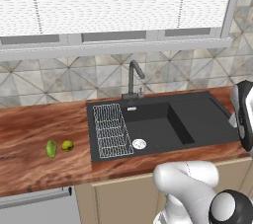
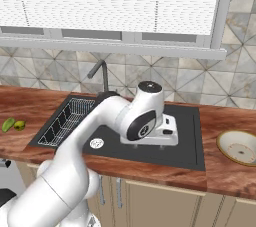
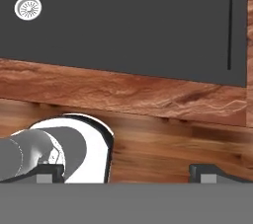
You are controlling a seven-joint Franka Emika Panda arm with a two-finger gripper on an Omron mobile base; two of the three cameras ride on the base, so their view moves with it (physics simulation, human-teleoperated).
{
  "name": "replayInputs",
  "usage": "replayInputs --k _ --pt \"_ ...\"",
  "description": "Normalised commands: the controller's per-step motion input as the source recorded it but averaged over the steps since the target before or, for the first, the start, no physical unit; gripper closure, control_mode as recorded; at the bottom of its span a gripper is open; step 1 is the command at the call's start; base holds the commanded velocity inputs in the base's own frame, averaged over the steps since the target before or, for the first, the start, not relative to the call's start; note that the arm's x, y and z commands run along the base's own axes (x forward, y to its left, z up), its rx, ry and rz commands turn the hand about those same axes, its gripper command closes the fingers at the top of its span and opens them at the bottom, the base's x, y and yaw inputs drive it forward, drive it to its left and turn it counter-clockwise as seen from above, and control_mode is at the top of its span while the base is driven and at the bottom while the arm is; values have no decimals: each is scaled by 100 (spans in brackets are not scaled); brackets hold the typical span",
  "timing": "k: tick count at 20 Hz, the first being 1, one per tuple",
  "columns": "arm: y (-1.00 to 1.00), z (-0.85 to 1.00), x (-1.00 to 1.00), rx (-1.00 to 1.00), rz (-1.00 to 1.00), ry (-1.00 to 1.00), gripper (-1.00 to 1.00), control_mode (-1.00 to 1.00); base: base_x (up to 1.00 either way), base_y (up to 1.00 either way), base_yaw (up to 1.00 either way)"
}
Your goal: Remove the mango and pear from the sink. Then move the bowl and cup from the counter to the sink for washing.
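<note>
Left base view shows the black sink [image 1: 163, 124] set in the wooden table [image 1: 44, 129]; its basin holds no fruit or dishes, just a white drain [image 1: 139, 143] and a wire rack [image 1: 111, 130] along one side. A mango [image 1: 51, 148] and a pear [image 1: 67, 145] lie just beside each other on the table, well apart from the hand and beyond the rack. From the right base view, the hand [image 2: 167, 128] hangs over the sink's flat drainboard, its fingers spread wide and holding nothing. The tan bowl [image 2: 240, 147] sits on the table on the hand's other side, past the sink's edge, with nothing in it.
</note>
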Motion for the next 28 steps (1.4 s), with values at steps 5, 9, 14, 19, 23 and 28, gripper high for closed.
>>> replayInputs --k 5,9,14,19,23,28 --pt "-30 0 11 -13 -11 1 -100 -100 0 0 0" --pt "-32 0 15 -13 -10 2 -100 -100 0 0 0" --pt "-32 -1 16 -12 -6 0 -100 -100 0 0 0" --pt "-28 -2 22 -12 -7 0 -100 -100 0 0 0" --pt "-26 -2 28 -13 -6 2 -100 -100 0 0 0" --pt "-28 -4 20 -6 0 0 -100 -100 0 0 0"
